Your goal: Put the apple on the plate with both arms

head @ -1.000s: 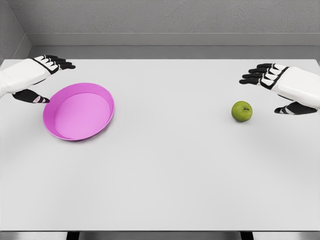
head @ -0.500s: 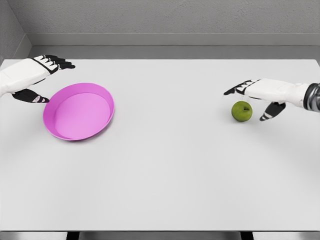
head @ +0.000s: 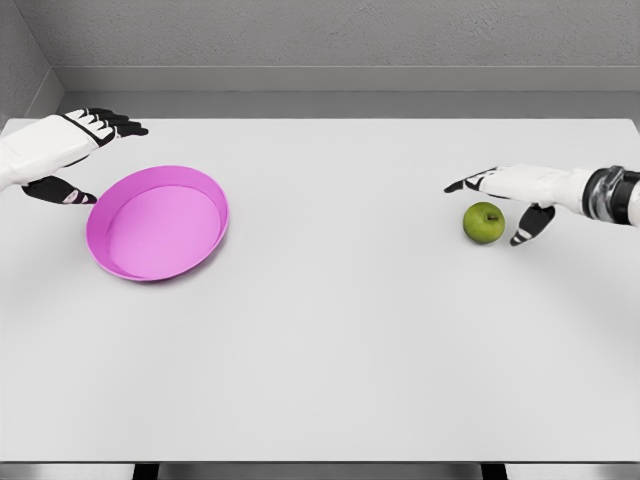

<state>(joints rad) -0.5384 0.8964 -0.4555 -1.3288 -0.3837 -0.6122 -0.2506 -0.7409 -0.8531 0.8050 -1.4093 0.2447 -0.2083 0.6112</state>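
Observation:
A green apple (head: 484, 222) sits on the white table at the right. My right hand (head: 494, 200) hovers just over and behind it, fingers stretched out to the left and thumb down at the apple's right side, open and not gripping. The pink plate (head: 157, 222) lies at the left of the table. My left hand (head: 88, 155) is open beside the plate's far left rim, fingers spread, thumb near the rim.
The white table (head: 330, 330) spreads wide between the plate and the apple. A grey wall runs behind its far edge. The front edge of the table is near the bottom of the view.
My right hand has reached leftward and lowered, from right of the apple to spread over it. The left hand has barely shifted. Apple and plate have not moved.

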